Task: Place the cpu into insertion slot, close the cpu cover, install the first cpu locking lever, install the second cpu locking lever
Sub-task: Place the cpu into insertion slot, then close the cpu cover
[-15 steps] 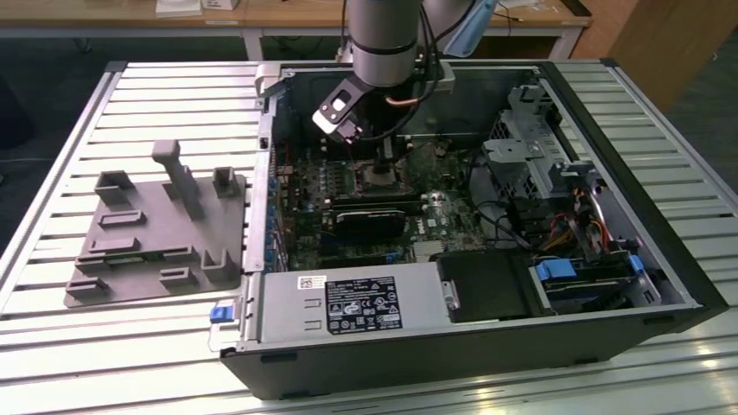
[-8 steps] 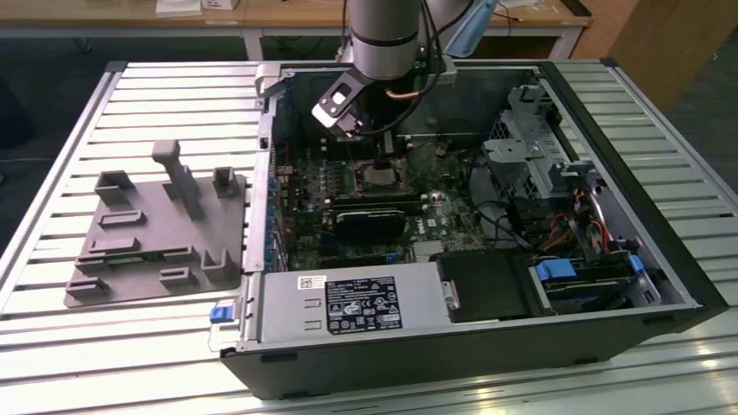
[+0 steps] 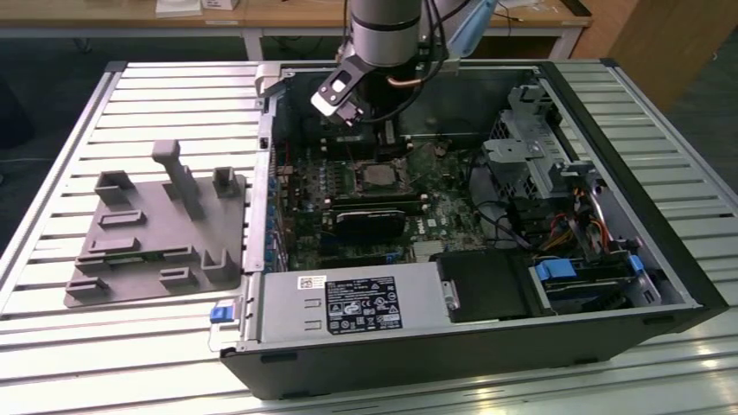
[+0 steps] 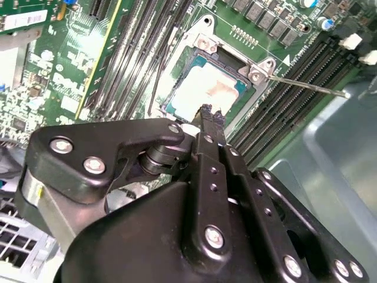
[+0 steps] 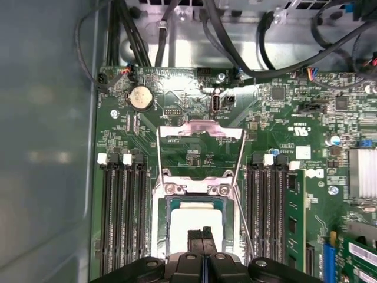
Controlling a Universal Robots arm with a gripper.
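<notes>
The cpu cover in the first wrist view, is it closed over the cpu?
No, the cpu cover lies flipped back open, leaving the silver top of the cpu bare.

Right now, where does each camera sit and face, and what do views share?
Exterior view: off the arm, high, looking down into the open computer case; arm and gripper show.
First wrist view: on the arm, looking along the gripper at the cpu.
Second wrist view: on the arm, slanting past the gripper body.
All share the cpu.
</notes>
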